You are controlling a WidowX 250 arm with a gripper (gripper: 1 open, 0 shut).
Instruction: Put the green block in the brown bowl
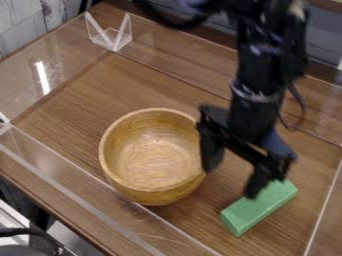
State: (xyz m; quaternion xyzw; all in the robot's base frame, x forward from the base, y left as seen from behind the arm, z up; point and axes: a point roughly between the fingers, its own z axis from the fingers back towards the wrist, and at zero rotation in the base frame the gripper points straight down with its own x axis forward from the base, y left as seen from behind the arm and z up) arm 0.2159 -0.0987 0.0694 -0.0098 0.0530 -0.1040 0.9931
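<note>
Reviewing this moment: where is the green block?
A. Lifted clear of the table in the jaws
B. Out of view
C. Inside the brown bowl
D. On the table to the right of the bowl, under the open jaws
D: the green block lies flat on the wooden table beside the empty brown bowl, with the gripper open just above it.

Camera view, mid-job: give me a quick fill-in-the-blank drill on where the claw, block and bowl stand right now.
1. The claw hangs with its fingers spread ____.
2. The green block lies on the wooden table, outside the brown bowl, on the bowl's ____ side in the picture.
3. The inside of the brown bowl is ____.
4. The claw points ____ toward the green block.

Missing words: open; right; empty; down
</note>
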